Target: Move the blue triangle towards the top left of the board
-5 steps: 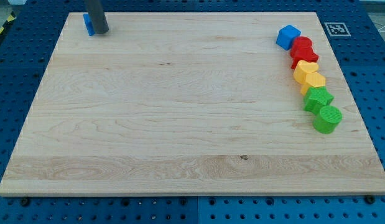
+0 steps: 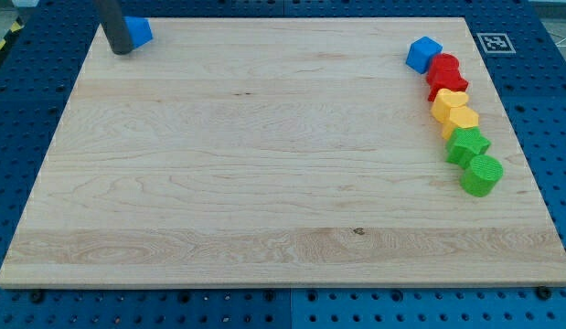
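Note:
The blue triangle [image 2: 138, 31] lies at the board's top left corner, partly hidden by my rod. My tip [image 2: 120, 49] rests on the board just left of and slightly below the triangle, touching or nearly touching it. The wooden board [image 2: 264, 183] fills most of the view.
Along the view's right edge a curved row of blocks runs downward: a blue cube [image 2: 423, 54], two red blocks [image 2: 444, 75], two yellow blocks [image 2: 453, 110], a green block [image 2: 467, 143] and a green cylinder [image 2: 482, 174]. A marker tag [image 2: 492, 42] sits off the board's top right.
My tip has moved left, from the triangle's right side to its left side. More of the blue triangle now shows to the right of the rod.

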You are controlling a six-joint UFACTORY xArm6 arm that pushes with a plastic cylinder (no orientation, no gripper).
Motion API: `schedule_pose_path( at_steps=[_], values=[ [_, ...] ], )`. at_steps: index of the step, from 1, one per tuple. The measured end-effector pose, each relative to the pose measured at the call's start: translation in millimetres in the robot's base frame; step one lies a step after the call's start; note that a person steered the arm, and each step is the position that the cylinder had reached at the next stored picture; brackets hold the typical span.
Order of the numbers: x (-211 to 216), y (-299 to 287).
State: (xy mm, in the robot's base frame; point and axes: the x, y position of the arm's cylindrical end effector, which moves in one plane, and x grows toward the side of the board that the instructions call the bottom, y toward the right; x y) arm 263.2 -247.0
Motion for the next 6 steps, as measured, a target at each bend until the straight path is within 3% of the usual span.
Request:
schedule_pose_path(
  at_steps=[4,6],
  values=[
    [-19,1],
    [8,27]
  ],
)
